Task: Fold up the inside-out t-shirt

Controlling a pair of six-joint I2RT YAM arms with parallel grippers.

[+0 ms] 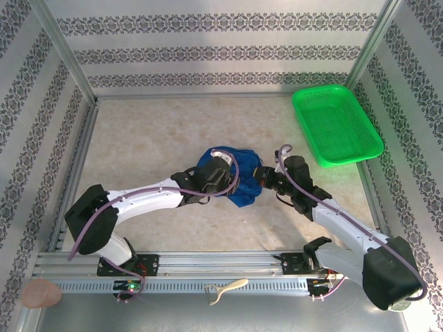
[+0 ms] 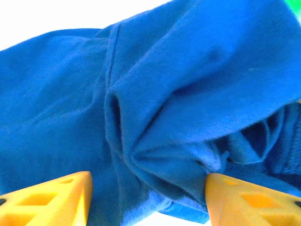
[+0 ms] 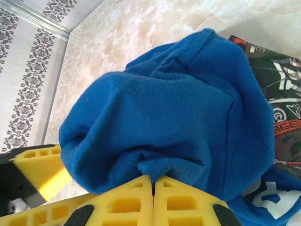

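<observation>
Near the middle of the table [image 1: 138, 145], between my two arms, I see the t-shirt [image 1: 242, 192] bunched up. My right gripper [image 3: 153, 181] is pressed together on a fold of its blue cloth; my left gripper [image 2: 148, 181] stands spread, fabric bulging between its fingers.

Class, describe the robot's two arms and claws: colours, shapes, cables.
The left arm and right arm have white links with black joints; a purplish cable loops along each. The left claw and right claw have yellow fingers with cut-out windows.
</observation>
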